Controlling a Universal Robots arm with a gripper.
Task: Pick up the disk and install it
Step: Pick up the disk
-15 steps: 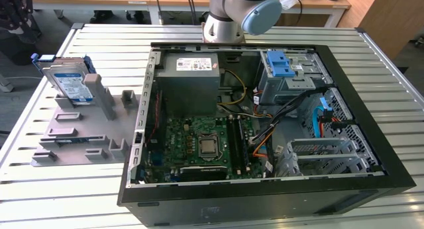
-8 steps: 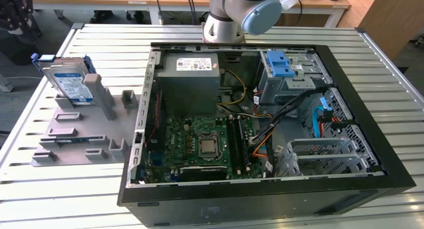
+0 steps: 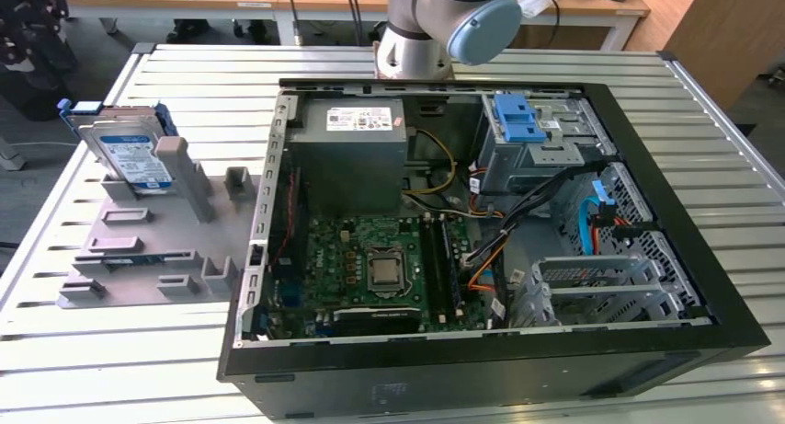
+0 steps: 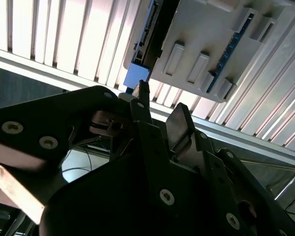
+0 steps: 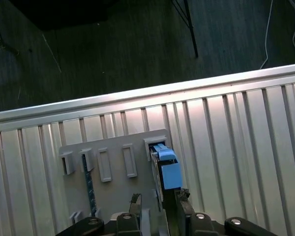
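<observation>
The gripper (image 5: 158,197) is seen with its dark metal fingers (image 5: 183,200) spread apart. Nothing is pinched between them. In both wrist views the fingers are held near the blue end of the disk (image 5: 168,172), and contact cannot be made out.

In the exterior view the disk (image 3: 132,155) is stood on edge in a grey slotted plastic rack (image 3: 147,249) at the exterior view's left, beside the open black case (image 3: 491,378). Its silver face is covered by a white-and-blue label and edged by a blue plastic frame. The rack and case are carried on a ribbed metal table (image 3: 491,61).
</observation>
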